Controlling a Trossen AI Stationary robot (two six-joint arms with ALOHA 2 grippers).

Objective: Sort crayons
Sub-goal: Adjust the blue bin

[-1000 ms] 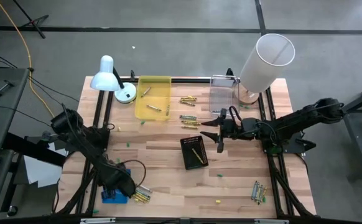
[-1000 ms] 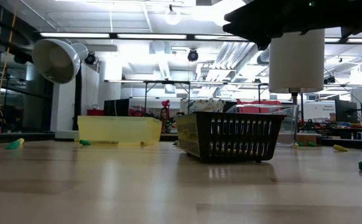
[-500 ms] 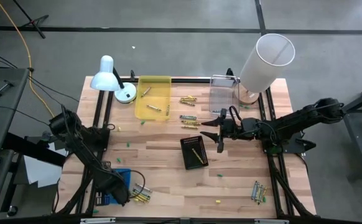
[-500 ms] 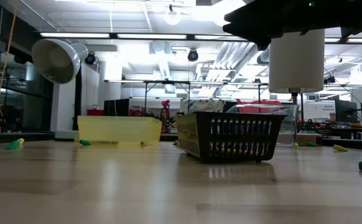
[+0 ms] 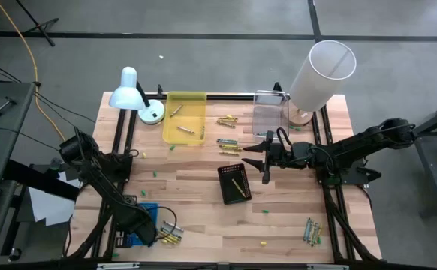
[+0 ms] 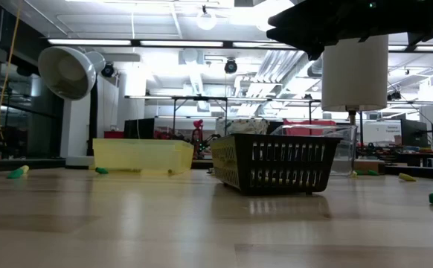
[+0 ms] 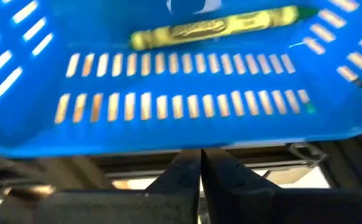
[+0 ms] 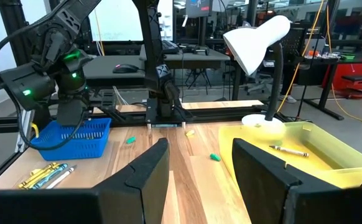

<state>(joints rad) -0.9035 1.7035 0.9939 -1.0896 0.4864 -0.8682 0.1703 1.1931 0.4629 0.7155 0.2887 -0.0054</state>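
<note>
Loose crayons (image 5: 228,142) lie on the table's far middle. More lie at the near right (image 5: 311,230) and by the blue basket (image 5: 172,236). One crayon (image 7: 218,28) lies inside the blue basket (image 5: 148,215). Three more lie in the yellow tray (image 5: 185,118), and one in the black basket (image 5: 233,182). My left gripper (image 7: 200,163) is shut and points down at the blue basket, near the left corner (image 5: 132,225). My right gripper (image 5: 259,161) is open and empty, above the table between the black basket and the clear tray (image 5: 269,112). My left gripper's shut fingertips (image 7: 190,163) stand right at the blue basket's slotted wall rim (image 7: 187,142), coming from above. I cannot tell whether they touch it. The basket stands flat on the table in the right wrist view (image 8: 75,137).
A white desk lamp (image 5: 132,94) stands at the far left. A tall white cylinder (image 5: 320,71) stands at the far right. Small green and yellow specks (image 5: 263,242) dot the wood. Dark rails (image 5: 331,217) run along both table sides.
My left gripper has gone a little toward the table's near edge over the blue basket, so more of the basket's right part shows now.
</note>
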